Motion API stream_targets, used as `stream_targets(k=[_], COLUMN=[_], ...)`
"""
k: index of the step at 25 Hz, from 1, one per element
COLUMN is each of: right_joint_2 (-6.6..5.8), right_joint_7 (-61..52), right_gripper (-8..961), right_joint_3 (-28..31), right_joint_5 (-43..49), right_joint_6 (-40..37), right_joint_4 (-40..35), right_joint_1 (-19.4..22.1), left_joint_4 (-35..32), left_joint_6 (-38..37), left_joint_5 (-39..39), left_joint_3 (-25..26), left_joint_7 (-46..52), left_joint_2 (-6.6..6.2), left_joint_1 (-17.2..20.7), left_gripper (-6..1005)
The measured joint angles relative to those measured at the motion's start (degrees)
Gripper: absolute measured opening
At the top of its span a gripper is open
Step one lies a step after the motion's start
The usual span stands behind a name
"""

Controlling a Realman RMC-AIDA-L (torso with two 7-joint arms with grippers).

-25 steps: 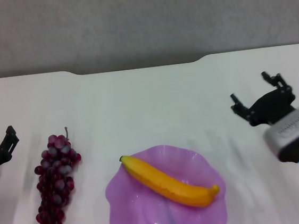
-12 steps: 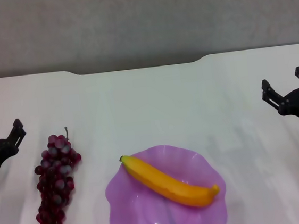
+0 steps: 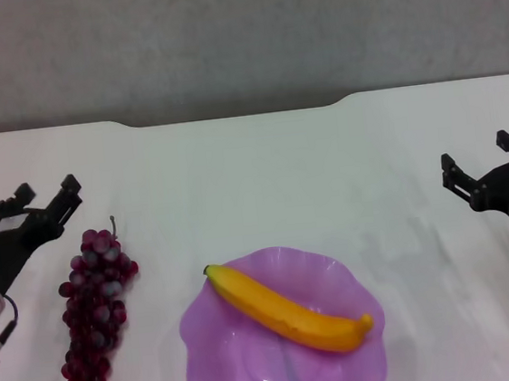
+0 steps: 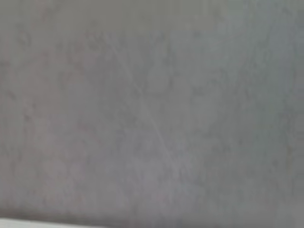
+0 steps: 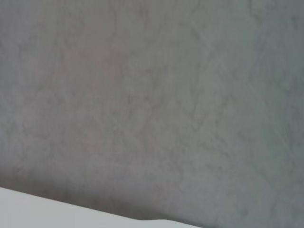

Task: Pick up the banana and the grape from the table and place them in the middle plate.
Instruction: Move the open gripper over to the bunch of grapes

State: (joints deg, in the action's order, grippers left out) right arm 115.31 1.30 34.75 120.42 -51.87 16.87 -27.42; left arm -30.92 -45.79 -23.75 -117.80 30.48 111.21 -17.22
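White table [image 3: 262,171], notched far edge, grey wall [image 3: 238,37] behind it. Middle plate [image 3: 217,335] sits at the near centre, purple, scalloped. Banana [image 3: 290,310] already lies across it, dark tip toward my left, far end resting near the rim on my right. Grape [image 3: 94,307] bunch is still on the table left of the plate, well apart from it, stem pointing away from me. Nothing lies between the bunch and the plate.

My left gripper [image 3: 48,199] hovers just beside the top of the grape bunch, on its left, fingers apart, holding nothing, not touching the grapes. My right gripper [image 3: 481,167] is off at the right edge over bare table, fingers apart, empty, well away from the plate.

Both wrist views show only the grey wall plus a sliver of white table edge [image 5: 57,211].

Versus half a second ago: left gripper has moved up and in toward the grapes, more of the arm is in view; right gripper shifted slightly inward; banana, grape and plate unchanged
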Motion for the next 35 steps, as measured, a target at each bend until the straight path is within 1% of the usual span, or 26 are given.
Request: stream_targets(k=[1, 3, 5, 6, 8, 10, 11, 12, 13, 15, 16, 18, 19, 20, 21, 22, 23, 24, 26, 29, 35], right_joint_2=[-0.01, -0.05, -0.07, -0.08, -0.09, -0.09, -0.09, -0.09, -0.09, -0.07, -0.06, -0.02, -0.02, -0.01, -0.01, 0.0, 0.0, 0.0, 0.0, 0.0, 0.0], right_joint_7=[0.0, 0.0, -0.1, -0.1, -0.1, -0.1, -0.1, -0.1, -0.1, -0.1, -0.1, -0.1, -0.1, -0.1, -0.1, -0.1, -0.2, -0.2, -0.2, -0.2, -0.2], right_gripper=[886, 886, 885, 885, 885, 885, 885, 885, 885, 885, 885, 885, 885, 885, 885, 885, 885, 885, 885, 885, 885], right_joint_3=[0.0, 0.0, 0.0, 0.0, 0.0, 0.0, 0.0, 0.0, 0.0, 0.0, 0.0, 0.0, 0.0, 0.0, 0.0, 0.0, 0.0, 0.0, 0.0, 0.0, 0.0], right_joint_5=[0.0, 0.0, 0.0, 0.0, 0.0, 0.0, 0.0, 0.0, 0.0, 0.0, 0.0, 0.0, 0.0, 0.0, 0.0, 0.0, 0.0, 0.1, 0.1, 0.5, 0.8], right_joint_6=[0.1, 0.4, 0.9, 1.2, 1.5, 1.6, 1.7, 1.9, 2.2, 3.2, 3.6, 4.1, 4.2, 4.3, 4.3, 4.3, 4.3, 4.3, 4.2, 4.4, 4.3], right_joint_4=[0.0, 0.0, 0.0, 0.0, 0.0, -0.1, -0.1, -0.1, -0.1, -0.1, -0.1, 0.0, 0.0, 0.0, 0.1, 0.2, 0.4, 0.5, 0.6, 0.6, 0.4], right_joint_1=[-0.1, -0.1, -0.2, -0.3, -0.4, -0.4, -0.4, -0.5, -0.5, -0.9, -1.1, -1.5, -1.5, -1.6, -1.6, -1.6, -1.6, -1.6, -1.6, -1.6, -1.6], left_joint_4=[-4.9, -11.1, -17.5, -21.6, -28.8, -37.9, -43.3, -44.8, -48.4, -53.0, -54.6, -56.5, -57.0, -57.3, -57.5, -57.4, -57.4, -56.2, -55.2, -51.5, -41.1], left_joint_6=[4.3, 11.2, 19.3, 24.8, 35.0, 47.5, 55.3, 58.1, 64.3, 73.6, 78.3, 85.6, 89.4, 92.7, 95.3, 97.5, 97.5, 100.2, 100.3, 100.0, 99.4], left_joint_5=[1.9, 4.8, 8.1, 9.7, 12.4, 15.1, 15.8, 15.6, 14.8, 11.6, 9.2, 4.6, 2.1, -0.3, -2.3, -4.4, -4.4, -7.7, -8.1, -8.0, -7.9], left_joint_3=[0.5, 1.4, 2.5, 3.1, 4.2, 5.8, 6.7, 7.1, 7.8, 9.8, 11.7, 16.5, 19.9, 23.2, 25.8, 27.6, 27.6, 30.1, 30.8, 31.1, 31.2], left_joint_7=[0.3, 0.1, -0.1, -0.2, -0.9, -3.1, -5.8, -7.2, -10.5, -17.0, -21.8, -31.1, -36.6, -42.2, -46.2, -49.4, -49.4, -53.2, -53.4, -53.5, -53.4], left_joint_2=[-1.39, -2.8, -3.97, -4.42, -4.92, -4.87, -4.51, -4.34, -3.87, -2.86, -1.88, 0.6, 2.43, 3.95, 4.97, 5.32, 5.32, 5.04, 5.04, 5.26, 5.29], left_joint_1=[1.4, 3.2, 5.0, 6.0, 7.7, 9.2, 9.9, 10.0, 10.1, 9.9, 9.7, 9.4, 9.2, 9.0, 8.8, 8.4, 8.4, 7.5, 7.1, 5.6, 0.2], left_gripper=[765, 765, 765, 765, 765, 765, 764, 764, 764, 764, 764, 765, 765, 765, 765, 764, 764, 764, 764, 764, 764])
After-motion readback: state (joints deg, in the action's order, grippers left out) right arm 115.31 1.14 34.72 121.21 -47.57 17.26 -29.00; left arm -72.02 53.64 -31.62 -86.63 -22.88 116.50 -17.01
